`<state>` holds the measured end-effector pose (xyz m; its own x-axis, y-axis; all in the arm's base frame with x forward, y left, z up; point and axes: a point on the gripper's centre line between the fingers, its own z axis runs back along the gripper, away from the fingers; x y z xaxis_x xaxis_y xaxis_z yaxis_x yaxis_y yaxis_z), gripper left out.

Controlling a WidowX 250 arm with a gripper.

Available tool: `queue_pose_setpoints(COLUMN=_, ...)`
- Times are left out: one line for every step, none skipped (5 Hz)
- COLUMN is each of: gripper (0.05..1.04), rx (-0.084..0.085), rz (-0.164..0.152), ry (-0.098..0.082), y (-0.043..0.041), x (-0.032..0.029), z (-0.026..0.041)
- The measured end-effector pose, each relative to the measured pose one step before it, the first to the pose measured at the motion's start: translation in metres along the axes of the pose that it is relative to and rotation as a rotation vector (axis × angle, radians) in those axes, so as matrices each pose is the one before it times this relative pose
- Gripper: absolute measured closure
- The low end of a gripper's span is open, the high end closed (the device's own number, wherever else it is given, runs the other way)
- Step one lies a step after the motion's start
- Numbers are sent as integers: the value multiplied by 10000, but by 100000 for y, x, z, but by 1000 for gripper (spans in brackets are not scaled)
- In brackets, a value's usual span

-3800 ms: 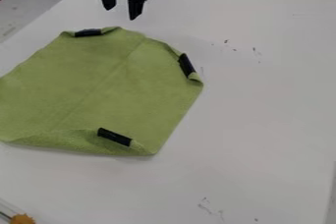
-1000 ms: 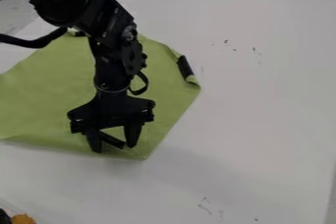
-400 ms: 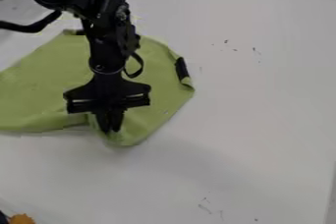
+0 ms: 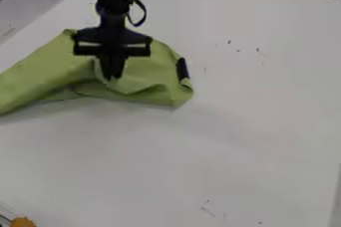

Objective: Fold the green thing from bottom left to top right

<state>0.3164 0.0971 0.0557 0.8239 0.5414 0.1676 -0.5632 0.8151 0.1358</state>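
The gripper (image 4: 112, 75) hangs over the upper left of the table, shut on the near edge of the green cloth (image 4: 40, 74). That edge is drawn up and back over the rest of the cloth, with creases running out from the grip to both sides. At the cloth's right corner a black strip (image 4: 182, 68) shows, beside a small curled edge. The gripper and wrist hide part of the cloth's far side.
The cloth lies on a white table (image 4: 246, 121) with small dark marks at the upper right and near the bottom. An orange-yellow item (image 4: 23, 222) sits at the bottom left corner.
The gripper came down onto the cloth's near edge, closed on it, and has moved up the view, pulling the edge with it. The near black strip is now out of sight.
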Motion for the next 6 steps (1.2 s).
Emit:
queue_pose_setpoints(gripper=1026, rx=-212, rz=-212, ry=128, y=-1487, x=4428, z=-1125)
queue_pose_setpoints(gripper=1026, rx=-225, rz=-1351, ry=258, y=-1591, x=3684, z=-1392)
queue_pose_setpoints(gripper=1003, rx=-98, rz=-477, ry=46, y=-378, x=1199, z=-800)
queue_pose_setpoints(gripper=851, rx=-159, rz=-293, ry=-16, y=-262, x=380, z=326)
queue_pose_setpoints(gripper=591, rx=-54, rz=-220, ry=-146, y=-75, x=493, z=388)
queue_pose_setpoints(gripper=286, rx=-16, rz=-24, ry=-198, y=15, x=498, z=550)
